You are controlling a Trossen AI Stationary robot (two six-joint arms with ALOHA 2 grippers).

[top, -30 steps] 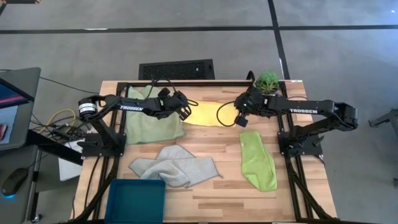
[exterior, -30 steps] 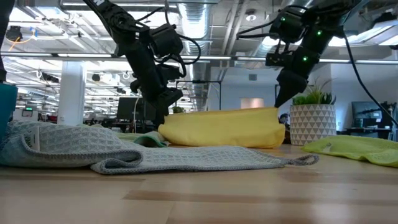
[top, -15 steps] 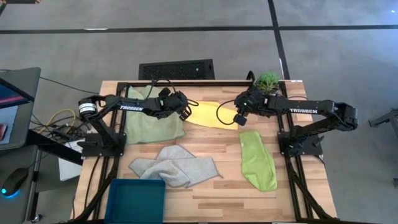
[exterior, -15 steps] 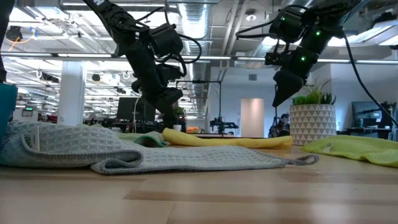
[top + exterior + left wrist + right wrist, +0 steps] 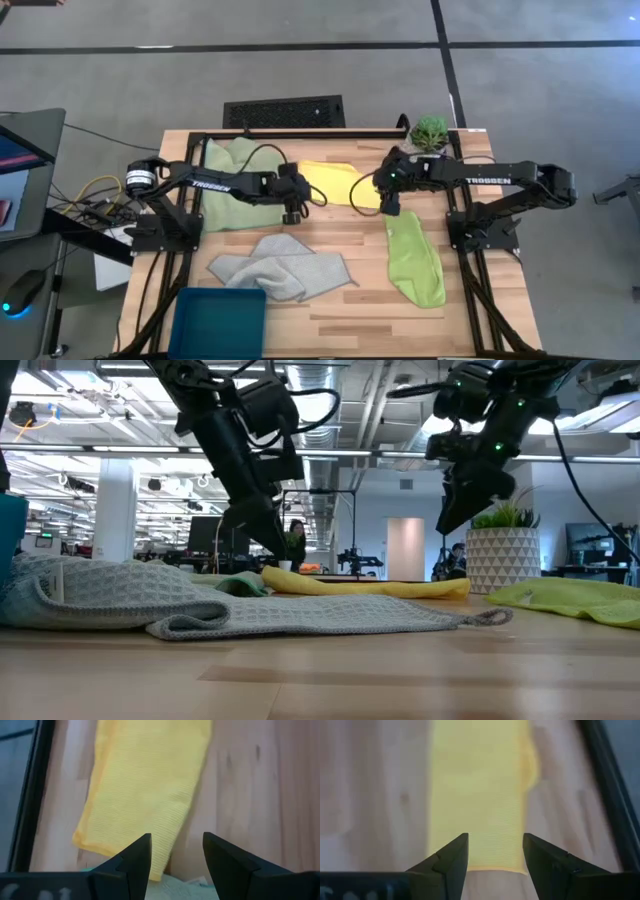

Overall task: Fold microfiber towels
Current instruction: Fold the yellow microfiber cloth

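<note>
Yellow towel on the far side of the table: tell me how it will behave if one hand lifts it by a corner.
The yellow towel lies flat and thin in the low view, so it is probably floppy and would drape, perhaps unfolding. Its fine woven ribbing in the left wrist view suggests decent grip, not slipperiness. It likely weighs little; pushed, it would probably bunch like the grey-green towel.

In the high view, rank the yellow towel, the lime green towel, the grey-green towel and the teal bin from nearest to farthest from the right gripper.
From the right gripper:
1. Lime green towel, just below it at the table's right; the yellow towel, beside it toward the centre, is too close to call.
2. Grey-green towel, crumpled near the front centre.
3. Teal bin, at the front left corner.
</note>
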